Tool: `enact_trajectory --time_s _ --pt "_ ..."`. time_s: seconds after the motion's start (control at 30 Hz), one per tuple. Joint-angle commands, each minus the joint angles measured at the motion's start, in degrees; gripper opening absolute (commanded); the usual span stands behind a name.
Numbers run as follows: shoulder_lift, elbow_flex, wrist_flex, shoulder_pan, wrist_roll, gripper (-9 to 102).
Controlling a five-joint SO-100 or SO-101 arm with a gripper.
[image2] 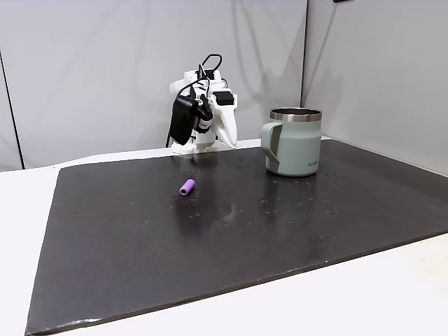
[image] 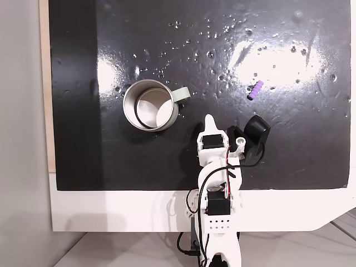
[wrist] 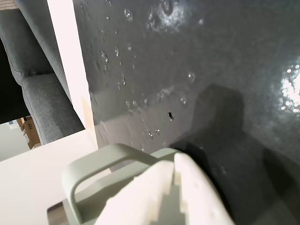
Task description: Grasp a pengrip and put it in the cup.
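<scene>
The task looks to be at its very beginning: the small light-purple tube-shaped pengrip (image: 256, 89) lies alone on the dark glossy mat (image: 167, 50), and nothing is inside the shiny silver metal cup with a pale grey-green handle (image: 151, 105), as far as the top-down fixed view shows. Everything is left to do: reach the pengrip, take it, carry it over the cup and let it go. The white arm is folded back on itself near the mat's edge, low and compact, with its white two-finger gripper (image: 209, 120) pointing toward the mat between the cup and the pengrip, well apart from the pengrip. In the side fixed view the pengrip (image2: 187, 187) rests in front of the arm, to the left of the cup (image2: 294, 142). In the wrist view the fingers (wrist: 168, 197) seem pressed together with no gap, and they hold nothing.
</scene>
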Motion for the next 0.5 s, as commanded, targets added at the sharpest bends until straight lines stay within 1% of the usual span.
enact_trajectory --time_s 0.0,0.3,0.47 --pt "0.62 -0.18 -2.02 -1.32 -2.72 0" --pt "0.62 -0.18 -2.02 -1.67 -3.25 0" --pt "0.62 -0.18 -2.02 -4.39 -6.68 0"
